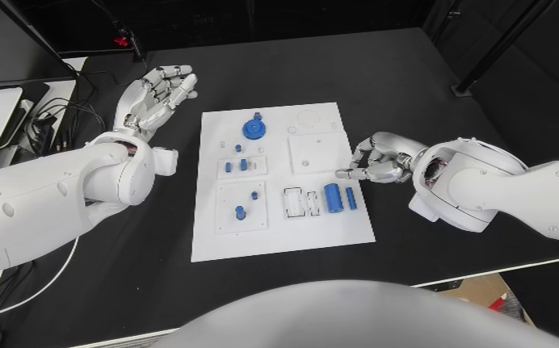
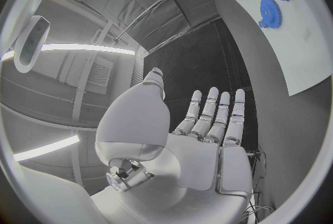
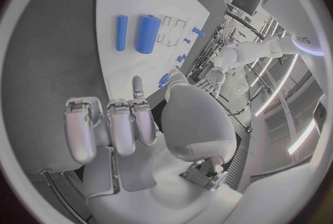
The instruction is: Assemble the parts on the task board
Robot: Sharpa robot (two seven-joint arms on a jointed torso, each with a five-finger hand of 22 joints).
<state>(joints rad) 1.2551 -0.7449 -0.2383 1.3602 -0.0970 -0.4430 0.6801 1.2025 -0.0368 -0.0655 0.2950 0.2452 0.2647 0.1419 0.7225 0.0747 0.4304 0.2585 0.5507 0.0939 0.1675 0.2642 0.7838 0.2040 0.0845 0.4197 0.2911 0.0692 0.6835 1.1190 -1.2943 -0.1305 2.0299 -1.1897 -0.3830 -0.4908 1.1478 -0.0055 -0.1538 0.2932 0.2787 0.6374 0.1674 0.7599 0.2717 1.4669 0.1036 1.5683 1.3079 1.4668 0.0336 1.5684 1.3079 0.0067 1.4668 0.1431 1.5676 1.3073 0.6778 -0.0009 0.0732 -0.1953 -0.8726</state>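
The white task board (image 1: 285, 235) lies in the middle of the black table. A blue gear (image 1: 255, 129) sits near its far end, with small blue pieces (image 1: 239, 165) below it and two more (image 1: 240, 213) in the near left block. Two blue cylinders (image 1: 334, 198) lie at the near right beside white slots (image 1: 303, 203). My left hand (image 1: 157, 94) hovers off the board's far left corner, fingers stretched and apart, holding nothing; its wrist view shows the left hand (image 2: 208, 124), board (image 2: 298, 40) and gear (image 2: 269, 11). My right hand (image 1: 379, 161) stays at the board's right edge with fingers (image 3: 111, 127) curled in on nothing, above the cylinders (image 3: 147, 33).
Cables (image 1: 47, 114) lie at the table's left edge. A black post foot (image 1: 466, 88) stands at the back right and a stand with a red part (image 1: 120, 41) at the back left. The table's front edge runs close below the board.
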